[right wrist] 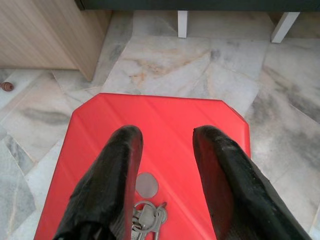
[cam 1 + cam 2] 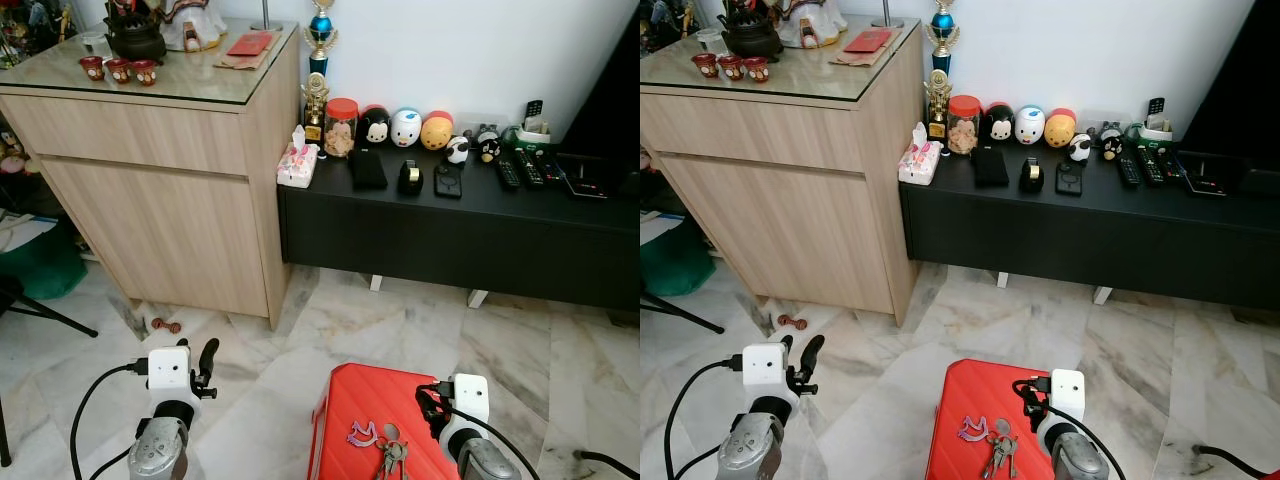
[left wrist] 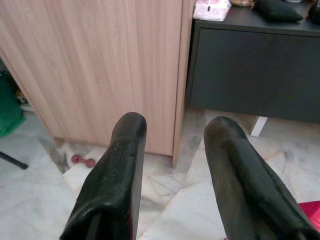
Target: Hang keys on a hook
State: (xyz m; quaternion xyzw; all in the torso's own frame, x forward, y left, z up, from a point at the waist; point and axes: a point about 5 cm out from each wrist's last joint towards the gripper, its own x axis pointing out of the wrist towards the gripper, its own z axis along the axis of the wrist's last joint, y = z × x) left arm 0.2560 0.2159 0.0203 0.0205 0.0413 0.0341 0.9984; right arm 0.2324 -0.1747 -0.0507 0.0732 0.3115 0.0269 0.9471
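Note:
A bunch of keys point(image 2: 388, 458) with a pink tag point(image 2: 361, 433) lies on top of a red suitcase point(image 2: 345, 395) at the bottom of the head views. My right gripper point(image 1: 162, 137) hovers open just above the suitcase, and the keys point(image 1: 148, 218) lie between and below its fingers point(image 1: 120, 165). It is not touching them. My left gripper point(image 3: 175, 127) is open and holds nothing. It sits low on the left point(image 2: 207, 362), over the marble floor, facing the wooden cabinet point(image 3: 100, 60).
A tall wooden cabinet point(image 2: 170, 190) with a glass top stands at left. A low black console point(image 2: 460, 230) with remotes, toys and a tissue pack point(image 2: 297, 165) runs along the wall. A small red object point(image 2: 165, 325) lies on the floor by the cabinet.

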